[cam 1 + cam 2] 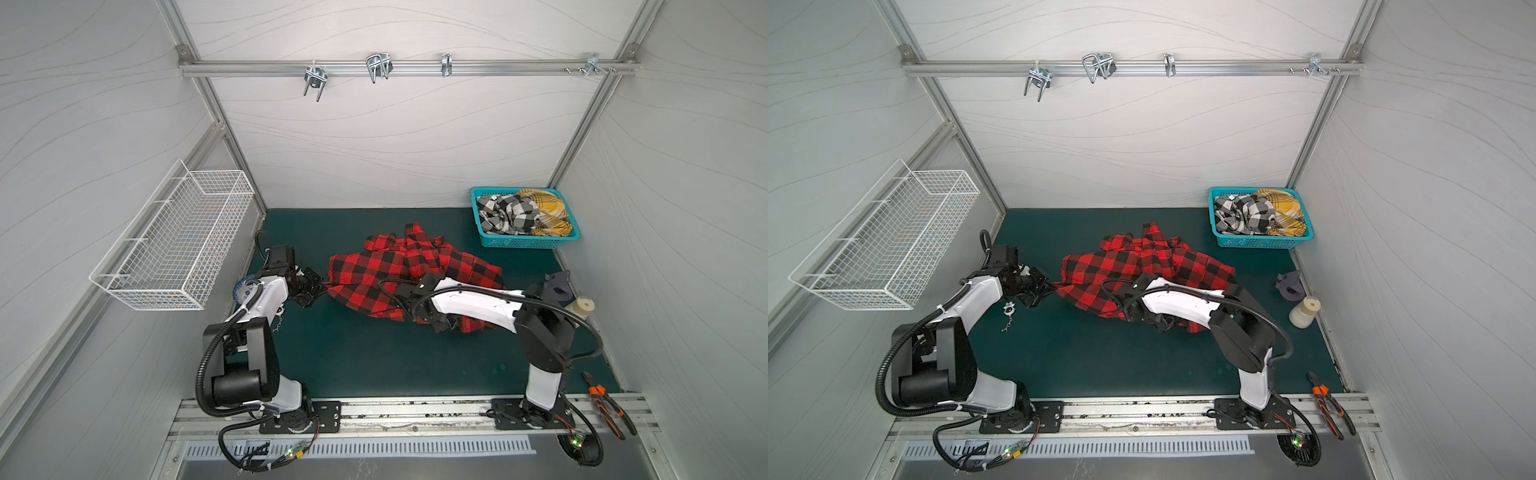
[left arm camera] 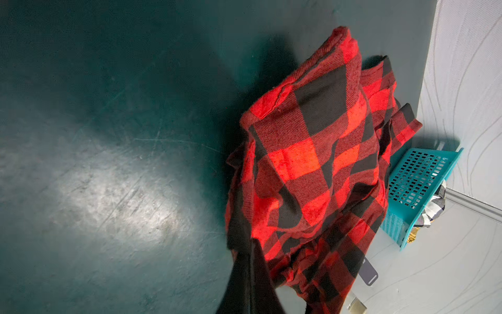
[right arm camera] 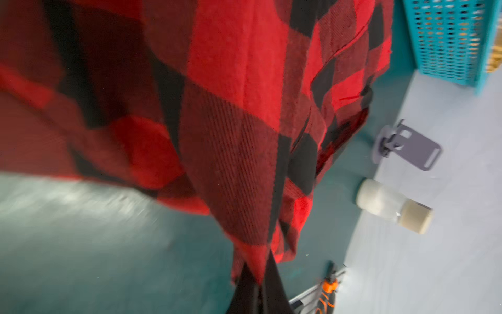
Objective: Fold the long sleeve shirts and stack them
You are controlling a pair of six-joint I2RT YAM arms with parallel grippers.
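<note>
Left arm (image 1: 266,299) and right arm (image 1: 478,305) reach over the green desk (image 1: 374,365). Bunched at its middle is the red shirt (image 1: 374,274). The black-and-white shirt (image 1: 507,216) and yellow shirt (image 1: 544,212) fill the basket (image 1: 523,242) in the far right corner. Left fingers (image 2: 244,288) pinch the red shirt's left edge; right fingers (image 3: 248,296) clamp its near hem.

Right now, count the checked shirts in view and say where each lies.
3. The red-and-black buffalo-check shirt is crumpled on the dark green mat. The black-and-white check shirt and the mustard-yellow plaid shirt sit bundled in the teal plastic basket; others may hide underneath.
</note>
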